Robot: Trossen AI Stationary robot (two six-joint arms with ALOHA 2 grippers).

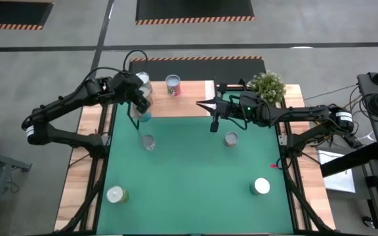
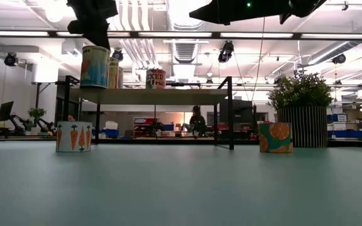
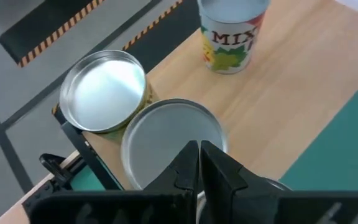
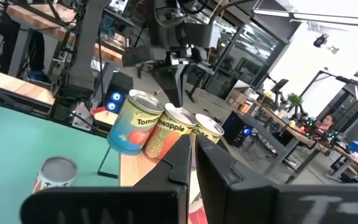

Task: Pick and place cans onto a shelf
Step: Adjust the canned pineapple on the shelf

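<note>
The shelf point(image 1: 190, 103) stands at the table's far edge on thin black legs. Four cans stand upright on it: a mixed-fruit can point(image 3: 229, 31) and three silver-topped cans point(image 3: 104, 90) point(image 3: 169, 134) side by side at its left end. My left gripper point(image 3: 199, 155) is shut and slants down just over one of these tops. My right gripper point(image 1: 205, 105) is shut, holds nothing, and hangs level over the shelf's right part, high above the table point(image 2: 231, 9). Several more cans point(image 1: 148, 142) point(image 1: 231, 138) point(image 1: 115, 195) point(image 1: 261, 186) stand on the green mat. My left gripper's shut fingertips point(image 3: 191, 152) hang over the near edge of the silver can top point(image 3: 160, 130), coming from above at a slant. I cannot tell whether they touch it. The can stands upright on the shelf.
A potted green plant point(image 1: 266, 85) stands at the far right corner beside the shelf. In the low view a carrot-labelled can point(image 2: 73, 136) and an orange-and-teal can point(image 2: 276, 137) stand in front of the shelf legs. A small red thing point(image 1: 274, 165) lies near the mat's right edge.
</note>
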